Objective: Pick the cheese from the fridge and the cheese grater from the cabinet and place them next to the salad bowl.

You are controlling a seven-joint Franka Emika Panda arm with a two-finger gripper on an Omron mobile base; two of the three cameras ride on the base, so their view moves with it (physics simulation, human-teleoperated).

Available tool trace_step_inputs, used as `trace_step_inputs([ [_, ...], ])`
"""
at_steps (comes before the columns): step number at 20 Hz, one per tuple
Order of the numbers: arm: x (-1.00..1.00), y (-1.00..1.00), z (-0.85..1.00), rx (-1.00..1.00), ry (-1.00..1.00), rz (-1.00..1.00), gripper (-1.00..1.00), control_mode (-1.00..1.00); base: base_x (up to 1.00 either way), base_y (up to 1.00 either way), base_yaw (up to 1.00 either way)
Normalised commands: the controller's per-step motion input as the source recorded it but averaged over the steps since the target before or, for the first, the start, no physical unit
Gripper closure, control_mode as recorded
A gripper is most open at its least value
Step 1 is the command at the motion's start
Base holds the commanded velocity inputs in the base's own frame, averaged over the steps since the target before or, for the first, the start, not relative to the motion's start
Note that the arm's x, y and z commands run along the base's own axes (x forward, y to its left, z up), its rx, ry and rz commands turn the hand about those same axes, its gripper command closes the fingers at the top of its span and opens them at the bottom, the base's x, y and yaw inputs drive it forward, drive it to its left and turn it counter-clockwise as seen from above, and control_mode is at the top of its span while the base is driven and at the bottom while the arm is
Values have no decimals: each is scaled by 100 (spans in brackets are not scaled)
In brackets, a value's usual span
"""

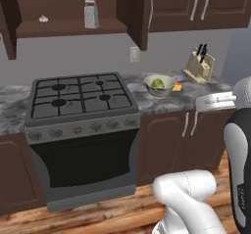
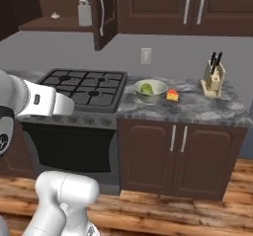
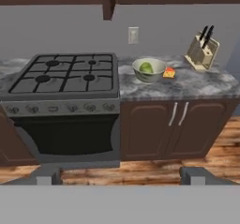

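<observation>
The two-finger gripper [image 3: 120, 175] stands wide and empty. The small yellow-orange cheese wedge [image 1: 177, 86] lies just beside the cream-white salad bowl [image 1: 159, 85]; the grey metal box grater [image 1: 91, 14] stands in the open dark brown cabinet [image 1: 73, 27], its top cropped in the hand view.

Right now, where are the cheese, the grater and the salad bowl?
cheese [image 2: 172, 95]: right base view, its yellow face.
cheese grater [image 1: 91, 14]: left base view, its perforated side.
salad bowl [image 3: 149, 74]: hand view, its front outer wall.
</observation>
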Motion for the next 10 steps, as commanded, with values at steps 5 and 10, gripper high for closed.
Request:
trace_step_inputs([
  [5,0,0,0,0,0,0,-100,100,55,90,0],
  [10,0,0,0,0,0,0,-100,100,66,48,0],
])
